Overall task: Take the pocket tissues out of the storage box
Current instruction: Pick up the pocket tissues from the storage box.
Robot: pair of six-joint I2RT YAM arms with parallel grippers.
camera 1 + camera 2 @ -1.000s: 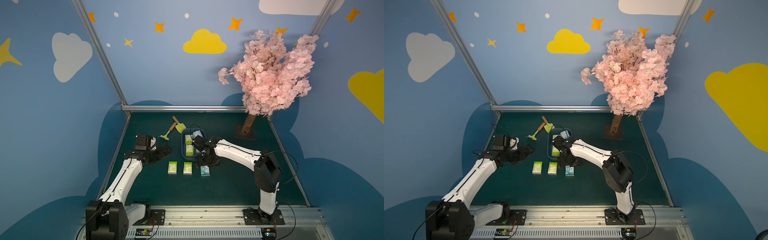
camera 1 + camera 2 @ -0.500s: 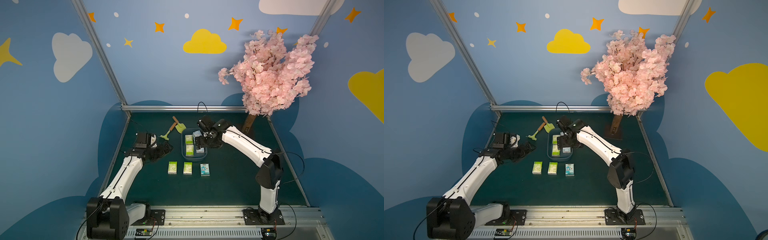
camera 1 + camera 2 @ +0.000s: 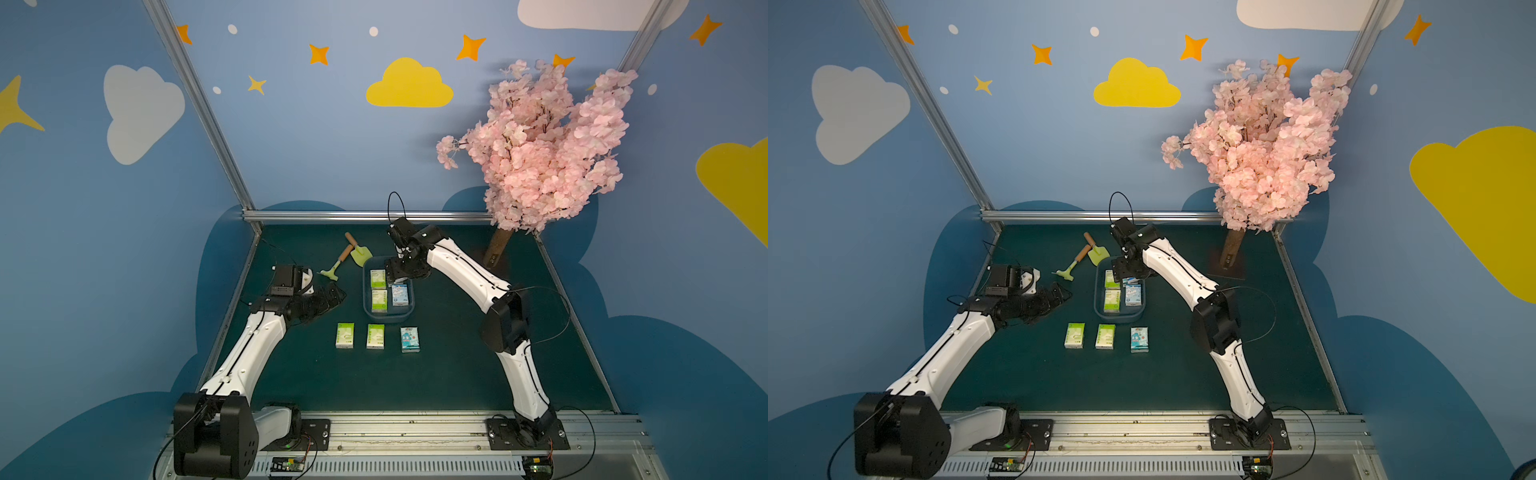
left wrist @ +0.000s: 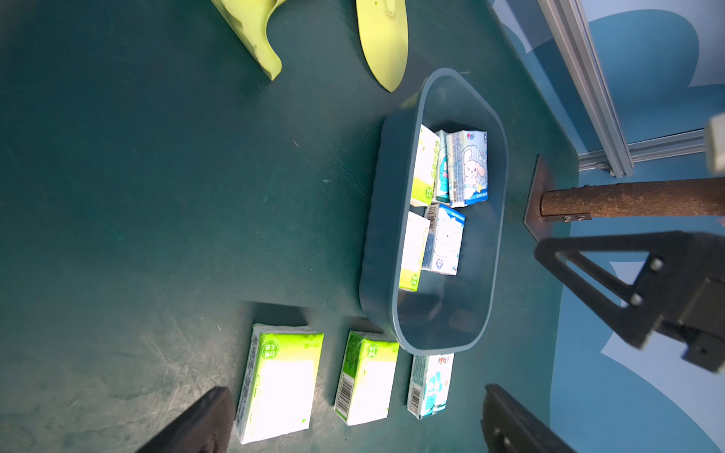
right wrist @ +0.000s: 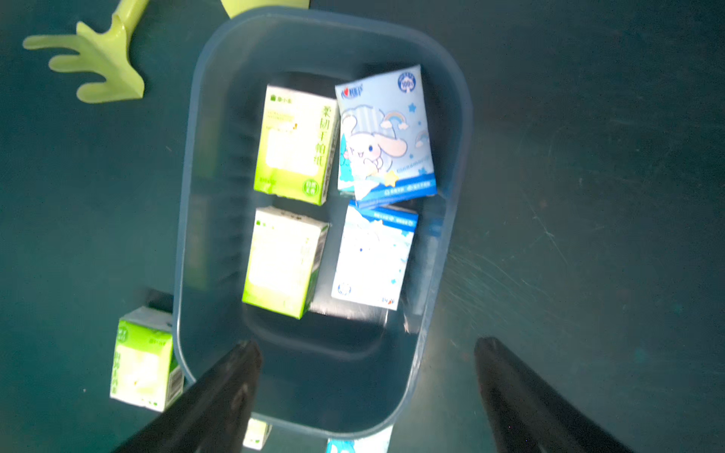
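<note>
The dull blue storage box point(image 3: 366, 308) point(image 3: 1099, 308) stands mid-table. Several pocket tissues lie in it: two green-and-white ones point(image 5: 296, 145) point(image 5: 282, 261) beside light blue cartoon ones point(image 5: 386, 133) point(image 5: 370, 255). Three more lie in a row in front of the box: green point(image 3: 345, 335), green point(image 3: 375, 336) and light blue point(image 3: 409, 339). My right gripper point(image 3: 392, 272) point(image 5: 367, 343) hovers over the box's far end, open and empty. My left gripper point(image 3: 332, 293) point(image 4: 355, 389) hangs open left of the box, holding nothing.
A yellow-green toy shovel point(image 3: 360, 254) and rake point(image 3: 330, 272) lie behind and left of the box. The pink tree point(image 3: 540, 149) on its brown base plate point(image 3: 492, 259) stands at the back right. Metal frame rails point(image 3: 365, 216) border the dark green table.
My right arm has swung from the front row of packets back over the box's far end, jaws empty. The left arm has barely moved.
</note>
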